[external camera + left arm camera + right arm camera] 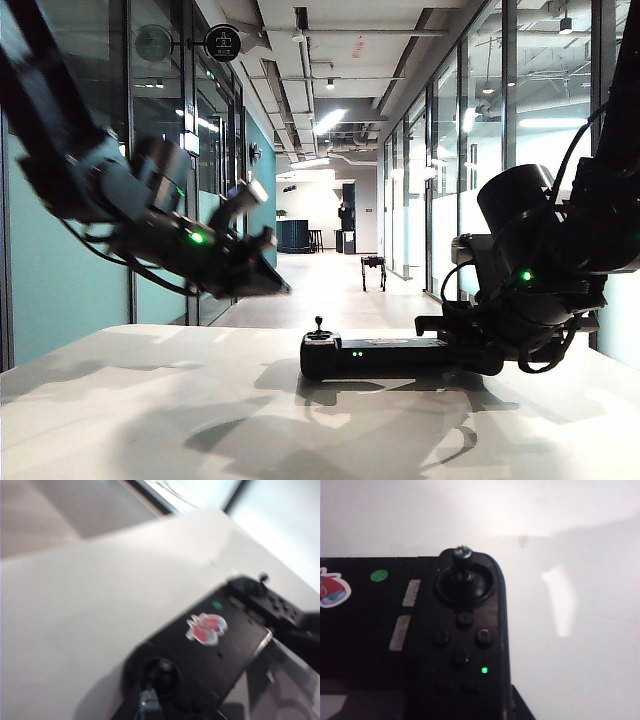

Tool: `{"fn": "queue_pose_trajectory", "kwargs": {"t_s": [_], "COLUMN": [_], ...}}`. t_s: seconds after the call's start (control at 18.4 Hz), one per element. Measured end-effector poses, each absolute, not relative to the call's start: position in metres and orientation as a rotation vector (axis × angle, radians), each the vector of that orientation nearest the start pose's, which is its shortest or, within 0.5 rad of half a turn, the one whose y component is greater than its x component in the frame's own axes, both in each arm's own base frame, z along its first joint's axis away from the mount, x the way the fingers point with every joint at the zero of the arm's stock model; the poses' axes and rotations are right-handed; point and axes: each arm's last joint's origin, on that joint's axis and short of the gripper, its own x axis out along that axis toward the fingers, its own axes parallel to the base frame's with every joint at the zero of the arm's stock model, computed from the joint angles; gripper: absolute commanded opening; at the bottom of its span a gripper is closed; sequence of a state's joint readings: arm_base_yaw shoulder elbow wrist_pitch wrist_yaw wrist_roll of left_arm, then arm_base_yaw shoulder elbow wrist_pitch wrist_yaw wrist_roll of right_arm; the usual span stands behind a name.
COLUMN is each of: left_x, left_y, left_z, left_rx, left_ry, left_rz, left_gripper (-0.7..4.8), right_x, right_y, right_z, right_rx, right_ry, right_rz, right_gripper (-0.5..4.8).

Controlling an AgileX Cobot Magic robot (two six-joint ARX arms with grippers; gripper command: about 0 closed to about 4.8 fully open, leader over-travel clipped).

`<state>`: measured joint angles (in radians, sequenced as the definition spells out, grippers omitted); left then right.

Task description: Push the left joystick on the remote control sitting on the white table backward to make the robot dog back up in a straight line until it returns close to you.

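Two arms of mine worked over the white worktop [120, 400]. My left jaws [262, 280] hovered above the remote control [385, 355], near its left joystick [319, 325], shut and empty. My right jaws [440, 330] clamped the remote's right end. Far down the corridor stood the robot dog [373, 270].

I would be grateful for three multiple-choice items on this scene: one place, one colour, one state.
1. Where is the robot dog?
A. On the white table
B. On the corridor floor beyond the table
C. Under the left gripper

2. What colour are the remote control's small lights?
A. Red
B. Green
C. Blue

3. How is the left gripper placed?
A. Raised, clear of the remote control
B. Pressing the left joystick
C. Lying on the table

Answers:
1. B: the robot dog stands far down the corridor.
2. B: the remote control shows green dots.
3. A: the left gripper is in the air; the right gripper is at the remote's right end.
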<state>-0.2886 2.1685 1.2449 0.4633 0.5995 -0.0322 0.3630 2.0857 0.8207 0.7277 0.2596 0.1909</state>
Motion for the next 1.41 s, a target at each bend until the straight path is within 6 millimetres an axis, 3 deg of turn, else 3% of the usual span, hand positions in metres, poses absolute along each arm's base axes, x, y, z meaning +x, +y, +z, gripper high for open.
{"fn": "queue_pose_trajectory", "kwargs": {"t_s": [0.44, 0.92, 1.14, 1.41], "left_x": [0.468, 0.493, 0.494, 0.491], "left_y": [-0.157, -0.174, -0.186, -0.184], "left_z": [0.107, 0.101, 0.102, 0.098], "left_rx": [-0.023, 0.023, 0.091, 0.120], "left_ry": [0.504, 0.498, 0.509, 0.535], "left_rz": [-0.914, -0.988, -1.038, -1.062], "left_gripper": [-0.06, -0.06, -0.06, -0.06], "right_x": [0.342, 0.342, 0.342, 0.342], "right_y": [0.122, 0.122, 0.122, 0.122], "right_z": [0.069, 0.069, 0.069, 0.069], "right_rx": [0.030, 0.030, 0.031, 0.030], "right_ry": [0.518, 0.519, 0.518, 0.519], "right_rz": [0.043, 0.042, 0.042, 0.042], "right_gripper": [1.65, 1.65, 1.65, 1.65]}}
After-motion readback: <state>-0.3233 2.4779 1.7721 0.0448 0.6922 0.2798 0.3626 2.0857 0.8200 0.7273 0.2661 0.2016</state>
